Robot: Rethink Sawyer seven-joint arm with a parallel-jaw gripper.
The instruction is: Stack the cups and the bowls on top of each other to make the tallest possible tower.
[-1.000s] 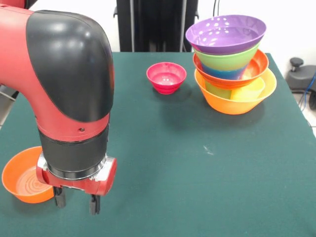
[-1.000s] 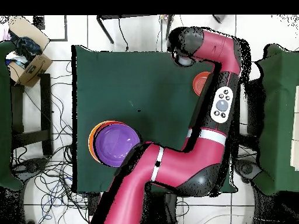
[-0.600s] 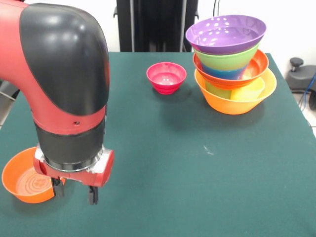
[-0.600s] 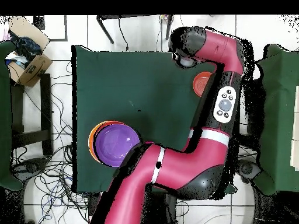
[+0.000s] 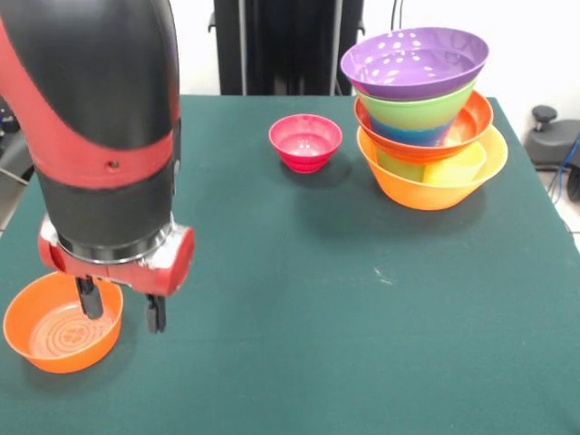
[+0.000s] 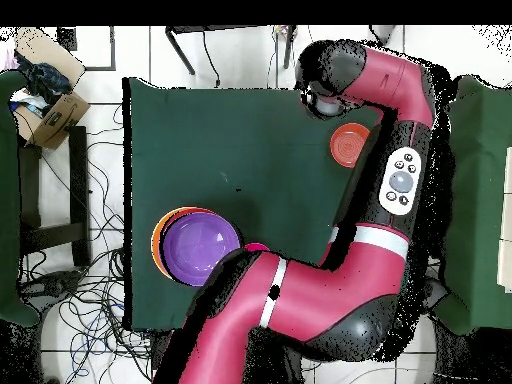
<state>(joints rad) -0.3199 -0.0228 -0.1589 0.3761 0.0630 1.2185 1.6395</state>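
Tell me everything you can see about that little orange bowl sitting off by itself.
The small orange translucent plastic bowl is round and shallow, with concentric rings moulded into its bottom. It stands upright and empty near a corner of the green table, far from the stacked bowls. The robot's open gripper hovers near it, higher than its rim, without touching it.

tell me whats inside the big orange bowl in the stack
Inside the big orange bowl, a green piece and a yellow piece show over its front rim. Above them sit the red-orange bowl, something blue, the lime green bowl and the purple bowl. Anything deeper is covered.
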